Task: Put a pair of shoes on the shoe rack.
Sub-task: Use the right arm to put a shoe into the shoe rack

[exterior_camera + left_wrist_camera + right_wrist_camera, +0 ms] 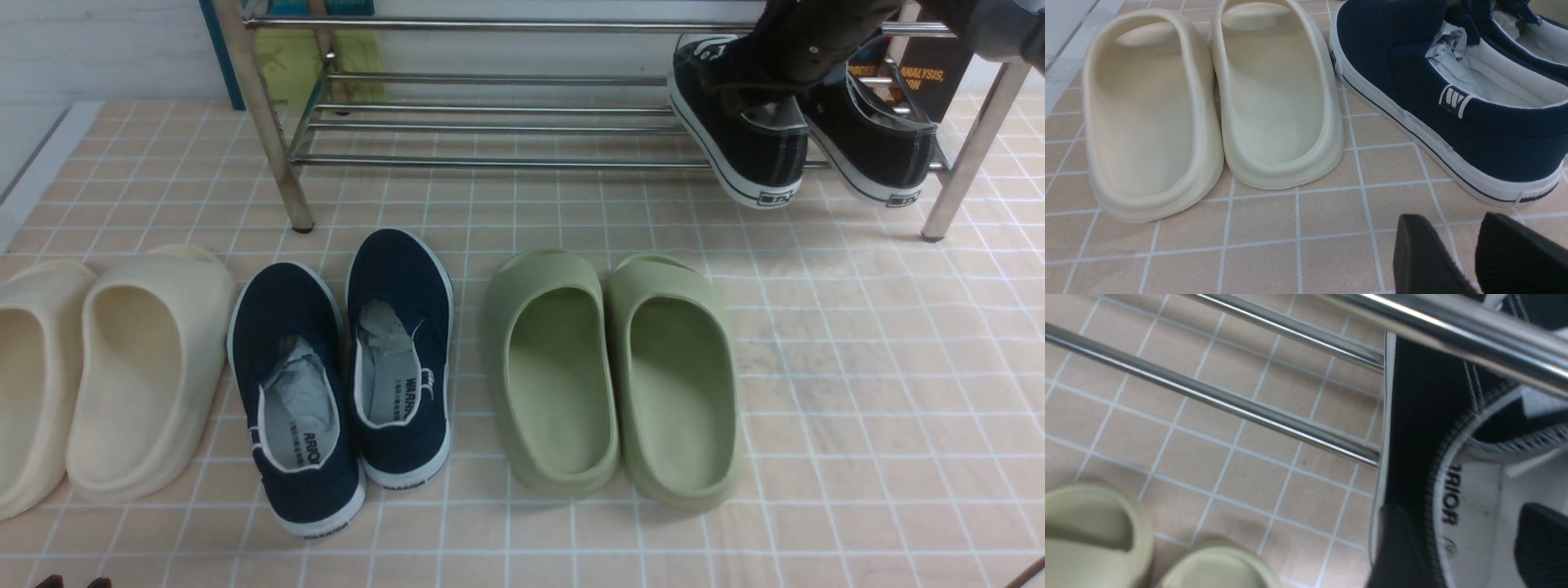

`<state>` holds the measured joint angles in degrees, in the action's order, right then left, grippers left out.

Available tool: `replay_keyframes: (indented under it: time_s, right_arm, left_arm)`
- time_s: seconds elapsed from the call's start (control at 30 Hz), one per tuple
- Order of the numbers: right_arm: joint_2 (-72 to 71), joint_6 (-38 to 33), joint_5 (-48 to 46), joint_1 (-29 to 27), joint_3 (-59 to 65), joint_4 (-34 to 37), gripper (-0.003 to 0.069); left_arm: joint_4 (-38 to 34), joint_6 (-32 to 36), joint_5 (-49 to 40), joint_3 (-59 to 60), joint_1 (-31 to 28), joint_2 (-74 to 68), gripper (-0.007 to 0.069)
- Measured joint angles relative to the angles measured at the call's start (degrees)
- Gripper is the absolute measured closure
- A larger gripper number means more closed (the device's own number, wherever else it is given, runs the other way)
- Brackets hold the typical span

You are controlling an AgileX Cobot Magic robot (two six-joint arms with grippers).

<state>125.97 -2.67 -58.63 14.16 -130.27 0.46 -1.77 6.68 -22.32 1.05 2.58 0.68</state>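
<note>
Whereas the fingers of the right gripper straddle one sneaker's wall, spread, the pair of shoes sits on the shoe rack, heels overhanging its front bar; left gripper spread, floor open ahead.

Peach tile floor with white grout, evenly lit, scuffed grey at right. White wall behind; blue-framed board and dark box with orange lettering standing before it.

tiled floor | cream slides | navy slip-ons | green slides | shoe rack standing
</note>
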Motion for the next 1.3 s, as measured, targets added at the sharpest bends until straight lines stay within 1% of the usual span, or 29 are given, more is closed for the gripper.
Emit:
replay_keyframes:
  time_s: [0.1, 0.17, 0.2, 0.23, 0.3, 0.33, 0.37, 0.4, 0.43, 0.47, 0.53, 0.7, 0.8, 0.93, 1.03, 1.1, 1.23, 1.27, 1.3]
  right_arm:
    - [-2.5, -0.5, -1.8, -0.5, 0.0, -1.0, 0.0219]
    - [-5.1, -0.5, -3.7, -2.1, 0.0, -2.1, 0.0256]
    - [-6.4, -0.5, -4.5, -3.7, 0.2, -2.4, 0.0295]
    - [-6.4, -0.5, -4.5, -3.7, 0.2, -2.5, 0.0303]
    - [-8.0, -0.5, -5.1, -6.8, 2.7, -2.9, 0.0431]
    - [-8.2, -0.5, -5.1, -7.3, 3.3, -3.0, 0.0442]
    - [-8.5, -0.5, -5.7, -9.0, 5.9, -3.3, 0.0533]
    - [-8.5, -0.5, -6.4, -10.2, 7.8, -3.4, 0.0588]
    - [-8.5, -0.5, -7.2, -11.5, 10.0, -3.4, 0.0634]
    - [-8.5, -0.5, -7.8, -12.5, 12.0, -3.2, 0.0662]
    - [-8.5, -0.5, -8.0, -14.3, 15.9, -2.0, 0.0677]
    - [-8.7, -1.2, -5.9, -17.0, 21.8, 1.8, 0.0679]
    - [-8.4, -2.0, -1.2, -17.3, 23.4, 1.8, 0.0679]
    - [-5.4, -2.3, 7.9, -17.3, 23.6, 2.1, 0.0678]
    - [-4.2, -2.2, 8.3, -17.2, 23.7, 4.7, 0.0677]
    - [-4.1, -3.8, 7.8, -16.7, 23.7, 7.1, 0.0676]
    - [-4.1, -11.1, 6.9, -14.2, 23.1, 10.4, 0.0673]
    - [-4.1, -11.4, 6.9, -14.2, 23.1, 10.6, 0.0673]
    - [-4.0, -12.8, 6.6, -12.9, 22.8, 11.3, 0.0673]
  left_arm:
    - [0.0, 0.0, 0.0, 0.0, 0.0, 0.0, 0.0384]
    - [0.0, 0.0, 0.0, 0.0, 0.0, 0.0, 0.0384]
    - [0.0, 0.0, 0.0, 0.0, 0.0, 0.0, 0.0384]
    - [0.0, 0.0, 0.0, 0.0, 0.0, 0.0, 0.0384]
    - [0.0, 0.0, 0.0, 0.0, 0.0, 0.0, 0.0384]
    - [0.0, 0.0, 0.0, 0.0, 0.0, 0.0, 0.0384]
    - [0.0, 0.0, 0.0, 0.0, 0.0, 0.0, 0.0384]
    - [0.0, 0.0, 0.0, 0.0, 0.0, 0.0, 0.0384]
    - [0.0, 0.0, 0.0, 0.0, 0.0, 0.0, 0.0384]
    - [0.0, 0.0, 0.0, 0.0, 0.0, 0.0, 0.0384]
    - [0.0, 0.0, 0.0, 0.0, 0.0, 0.0, 0.0384]
    - [0.0, 0.0, 0.0, 0.0, 0.0, 0.0, 0.0384]
    - [0.0, 0.0, 0.0, 0.0, 0.0, 0.0, 0.0384]
    - [0.0, 0.0, 0.0, 0.0, 0.0, 0.0, 0.0384]
    - [0.0, 0.0, 0.0, 0.0, 0.0, 0.0, 0.0384]
    - [0.0, 0.0, 0.0, 0.0, 0.0, 0.0, 0.0384]
    - [0.0, 0.0, 0.0, 0.0, 0.0, 0.0, 0.0384]
    - [0.0, 0.0, 0.0, 0.0, 0.0, 0.0, 0.0384]
    - [0.0, 0.0, 0.0, 0.0, 0.0, 0.0, 0.0384]
